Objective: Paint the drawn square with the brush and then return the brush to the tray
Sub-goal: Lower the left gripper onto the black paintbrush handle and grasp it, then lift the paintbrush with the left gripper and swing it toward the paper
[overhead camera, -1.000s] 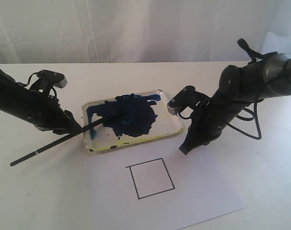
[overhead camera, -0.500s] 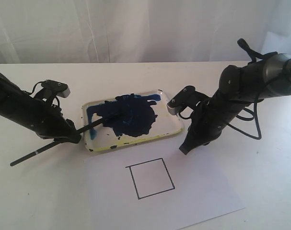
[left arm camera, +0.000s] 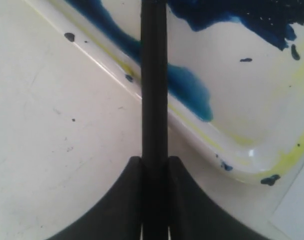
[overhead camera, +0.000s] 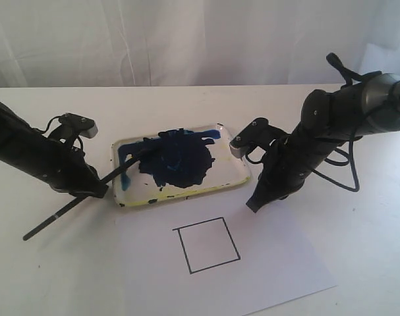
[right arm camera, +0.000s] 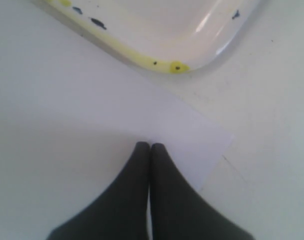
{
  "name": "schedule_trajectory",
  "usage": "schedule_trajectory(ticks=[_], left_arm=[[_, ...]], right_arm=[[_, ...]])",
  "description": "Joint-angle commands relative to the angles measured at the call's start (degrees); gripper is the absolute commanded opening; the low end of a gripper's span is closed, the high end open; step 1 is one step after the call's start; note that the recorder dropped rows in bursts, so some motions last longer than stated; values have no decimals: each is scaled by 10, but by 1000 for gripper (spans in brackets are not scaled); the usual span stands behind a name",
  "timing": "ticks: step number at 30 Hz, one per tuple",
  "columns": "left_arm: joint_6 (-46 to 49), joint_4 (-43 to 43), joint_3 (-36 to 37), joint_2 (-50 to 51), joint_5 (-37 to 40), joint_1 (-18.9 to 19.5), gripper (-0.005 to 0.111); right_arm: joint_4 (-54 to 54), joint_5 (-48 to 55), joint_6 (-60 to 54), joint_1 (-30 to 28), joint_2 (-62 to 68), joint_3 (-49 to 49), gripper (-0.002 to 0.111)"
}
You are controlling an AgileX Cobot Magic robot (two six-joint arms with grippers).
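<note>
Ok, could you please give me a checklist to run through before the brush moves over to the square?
1. Grip on the brush: ok; the left gripper is shut on its shaft.
2. Brush tip in the paint blot on the tray: ok.
3. Brush loaded with enough paint: cannot tell.
4. The drawn square free to paint: ok; white inside, nothing over it.
5. The paper held down: cannot tell; the right gripper is shut near its corner, contact unclear.
</note>
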Motion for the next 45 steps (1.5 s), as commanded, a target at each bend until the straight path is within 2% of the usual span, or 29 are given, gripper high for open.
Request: schedule_trajectory(ticks=[1, 8, 13, 16, 23, 27, 38, 45], left_arm=[[23, 1, 3, -4, 4, -2, 0], [27, 15, 3, -50, 8, -2, 0], [20, 47, 2, -98, 46, -2, 0], [-19, 121, -11, -122, 105, -2, 0], [-227, 352, -74, -160, 243, -2, 0], [-250, 360, -96, -187, 292, -6, 0], [-269, 386, -107, -226, 453, -80, 0], [-308, 386, -106, -226, 484, -140, 0]], right_arm=[[-8, 2, -7, 0, 7, 1, 0], [-8, 2, -7, 0, 7, 1, 0], [-8, 2, -7, 0, 7, 1, 0], [-8, 2, -7, 0, 7, 1, 0], [-8, 2, -7, 0, 7, 1, 0], [-8, 2, -7, 0, 7, 1, 0], [-8, 15, -7, 0, 7, 1, 0], [-8, 26, -7, 0, 7, 1, 0]])
